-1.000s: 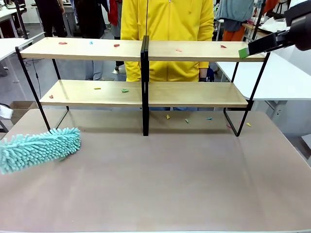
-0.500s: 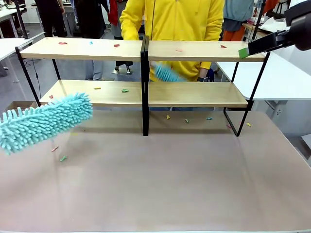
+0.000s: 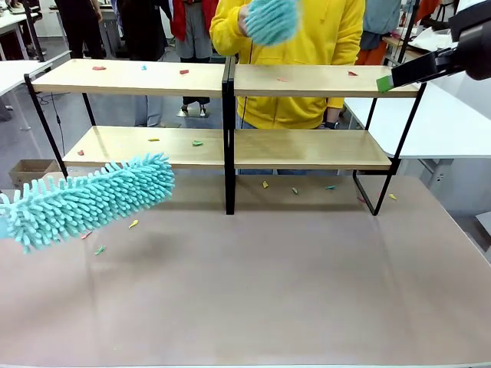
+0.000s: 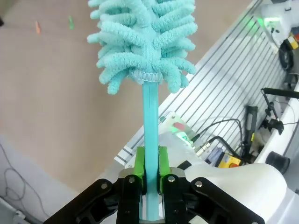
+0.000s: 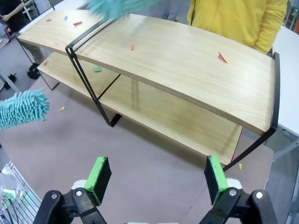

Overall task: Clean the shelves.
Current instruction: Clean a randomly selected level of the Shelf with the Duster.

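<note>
Duster (image 3: 92, 199) in left end effector (image 4: 150, 164), near shelves (image 3: 322, 149)

Shelves (image 3: 307, 80): light-wood boards with faint grain, thin black frame, black centre post. Scattered on the boards: small scraps (image 3: 184, 72) in red, green, yellow, blue. In front of the shelves: plain grey-brown table (image 3: 291, 284), same coloured scraps there. Front left of the shelves: fluffy duster (image 3: 92, 199), turquoise throughout, handle (image 4: 150, 116) a matching turquoise. Left gripper (image 4: 150, 163) black with bright green pads (image 4: 139, 163); right gripper (image 5: 158, 179) likewise. Behind the shelves: person's top (image 3: 307, 38) plain yellow, second duster (image 3: 270, 19) turquoise. To the right of the shelves: white table (image 3: 453, 115).
</note>
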Controlling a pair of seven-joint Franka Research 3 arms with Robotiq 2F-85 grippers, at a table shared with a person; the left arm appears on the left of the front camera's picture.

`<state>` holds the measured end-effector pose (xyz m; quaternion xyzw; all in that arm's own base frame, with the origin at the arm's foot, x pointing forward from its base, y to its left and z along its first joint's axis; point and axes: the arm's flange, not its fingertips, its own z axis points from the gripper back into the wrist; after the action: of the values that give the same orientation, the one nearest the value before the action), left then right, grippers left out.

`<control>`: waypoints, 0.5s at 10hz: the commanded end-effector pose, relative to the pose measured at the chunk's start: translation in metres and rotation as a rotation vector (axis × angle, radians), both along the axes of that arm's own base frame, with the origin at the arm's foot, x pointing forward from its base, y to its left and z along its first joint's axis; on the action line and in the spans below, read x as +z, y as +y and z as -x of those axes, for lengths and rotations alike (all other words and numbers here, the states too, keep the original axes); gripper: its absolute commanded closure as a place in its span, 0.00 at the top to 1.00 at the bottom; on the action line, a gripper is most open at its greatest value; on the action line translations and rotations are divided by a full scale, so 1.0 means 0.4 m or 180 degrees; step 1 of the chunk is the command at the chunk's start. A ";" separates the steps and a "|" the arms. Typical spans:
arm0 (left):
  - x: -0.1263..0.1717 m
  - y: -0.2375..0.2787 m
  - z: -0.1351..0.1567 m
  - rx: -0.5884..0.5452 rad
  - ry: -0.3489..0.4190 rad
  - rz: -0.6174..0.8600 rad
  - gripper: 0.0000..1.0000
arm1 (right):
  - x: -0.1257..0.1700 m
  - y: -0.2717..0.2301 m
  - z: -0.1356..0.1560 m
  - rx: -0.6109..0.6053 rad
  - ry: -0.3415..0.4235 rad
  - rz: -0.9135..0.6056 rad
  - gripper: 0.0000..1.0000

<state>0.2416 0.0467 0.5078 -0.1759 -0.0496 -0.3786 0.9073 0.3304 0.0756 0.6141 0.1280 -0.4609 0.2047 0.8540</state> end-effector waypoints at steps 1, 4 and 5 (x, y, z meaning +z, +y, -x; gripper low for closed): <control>0.008 -0.002 0.000 0.0104 -0.0039 0.0023 0.13 | 0.002 -0.001 -0.003 0.0003 -0.0001 -0.0001 1.00; 0.044 0.011 -0.006 -0.1086 0.0583 0.0592 0.13 | 0.002 -0.001 -0.003 0.0003 -0.0001 -0.0001 1.00; 0.096 0.072 -0.012 -0.1489 0.0603 0.0974 0.13 | 0.002 -0.001 -0.003 0.0003 -0.0001 -0.0001 1.00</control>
<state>0.2375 0.0457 0.5186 -0.2745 -0.0065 -0.4980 0.8226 0.3304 0.0756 0.6141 0.1280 -0.4609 0.2048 0.8540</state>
